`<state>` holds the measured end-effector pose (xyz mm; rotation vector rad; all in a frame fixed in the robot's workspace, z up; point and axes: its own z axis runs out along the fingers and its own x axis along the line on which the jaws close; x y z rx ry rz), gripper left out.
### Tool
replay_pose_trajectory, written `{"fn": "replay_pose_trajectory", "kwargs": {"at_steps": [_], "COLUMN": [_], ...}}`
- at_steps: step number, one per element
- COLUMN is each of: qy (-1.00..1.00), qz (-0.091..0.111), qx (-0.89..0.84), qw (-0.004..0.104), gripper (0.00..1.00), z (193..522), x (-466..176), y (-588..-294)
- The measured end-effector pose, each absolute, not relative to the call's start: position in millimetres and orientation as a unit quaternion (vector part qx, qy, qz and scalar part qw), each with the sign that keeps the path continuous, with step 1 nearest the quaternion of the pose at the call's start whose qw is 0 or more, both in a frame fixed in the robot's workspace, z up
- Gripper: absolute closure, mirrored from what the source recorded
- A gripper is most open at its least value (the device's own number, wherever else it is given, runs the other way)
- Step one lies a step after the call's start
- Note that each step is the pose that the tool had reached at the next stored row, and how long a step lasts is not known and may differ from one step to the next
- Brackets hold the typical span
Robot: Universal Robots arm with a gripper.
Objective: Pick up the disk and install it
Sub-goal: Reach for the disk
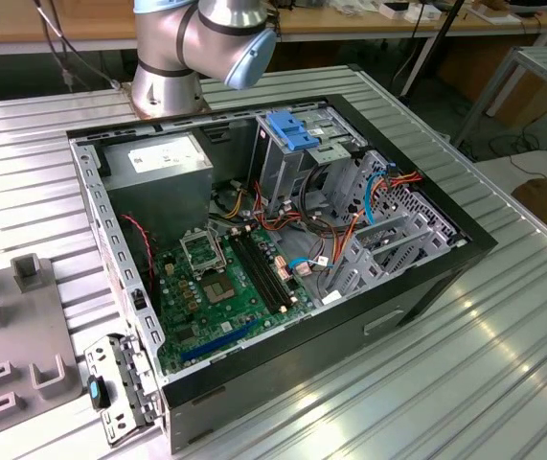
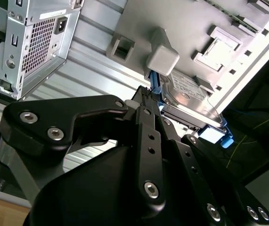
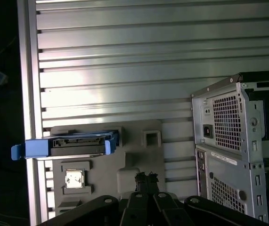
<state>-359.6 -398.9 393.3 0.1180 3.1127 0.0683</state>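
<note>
The disk (image 3: 66,146) stands on its edge in a grey fixture plate (image 3: 134,155), its dark body held between blue side rails. In the second wrist view the disk (image 2: 191,99) shows its metal face, leaning beside a grey block (image 2: 162,59) of the fixture. My gripper (image 3: 146,178) hangs above the fixture plate, off to one side of the disk and apart from it. Its black fingers (image 2: 146,117) run together to a narrow tip and look shut with nothing between them. In the second wrist view the gripper (image 2: 147,94) overlaps the disk's near blue rail.
The open computer case (image 1: 283,240) lies on the ribbed aluminium table (image 1: 503,335), with its power supply (image 1: 163,163) and a blue latch plate (image 1: 297,129) at the far side. The case's rear panel (image 3: 238,141) stands close to the fixture. A small silver chip (image 3: 74,179) sits in the plate.
</note>
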Motion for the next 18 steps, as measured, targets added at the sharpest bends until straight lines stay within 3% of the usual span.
{"fn": "replay_pose_trajectory", "kwargs": {"at_steps": [18], "qy": [0.999], "qz": [0.022], "qx": [0.039], "qw": [0.013], "gripper": [0.89], "z": [393], "x": [-392], "y": [-391]}}
